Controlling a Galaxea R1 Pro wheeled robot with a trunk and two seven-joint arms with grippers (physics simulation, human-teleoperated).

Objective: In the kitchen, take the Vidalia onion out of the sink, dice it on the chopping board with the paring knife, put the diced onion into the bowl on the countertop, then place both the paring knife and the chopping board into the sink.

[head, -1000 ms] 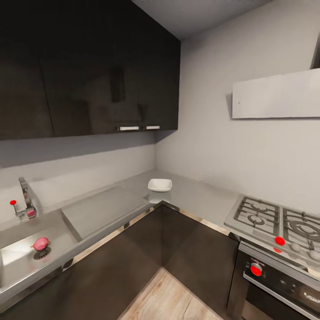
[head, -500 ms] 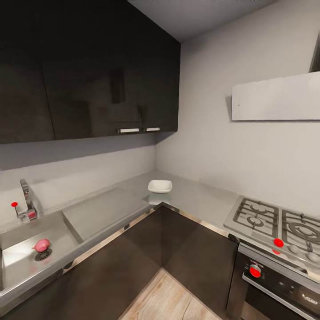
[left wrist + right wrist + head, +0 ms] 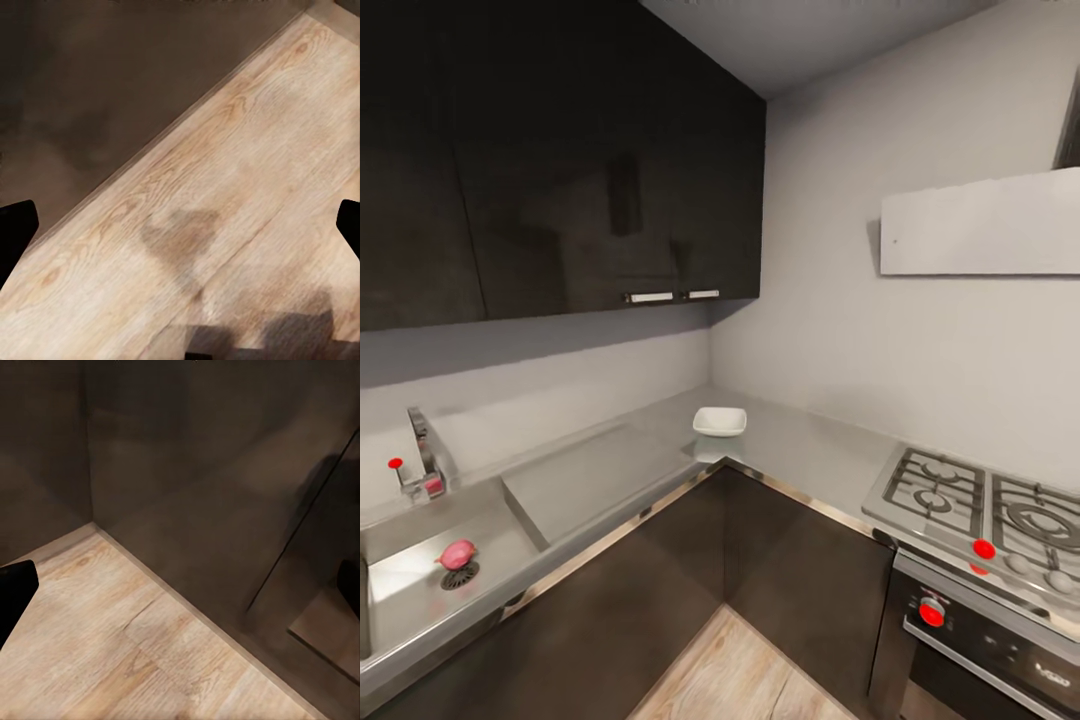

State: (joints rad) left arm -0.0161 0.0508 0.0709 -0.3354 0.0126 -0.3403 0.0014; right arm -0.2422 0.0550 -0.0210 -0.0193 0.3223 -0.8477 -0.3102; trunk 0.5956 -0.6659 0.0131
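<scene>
Currently both my pincers hang open over floor | Vidalia onion (image 3: 456, 554) rests by sink (image 3: 420, 620) drain, far left | risk: it rolls from a skewed pinch.

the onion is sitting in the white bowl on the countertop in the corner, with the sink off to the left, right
Not quite. In the head view the onion lies in the sink, beside the round drain. The white bowl does stand on the countertop in the corner, and nothing can be seen in it. The sink is off to the left, as you said.
</scene>
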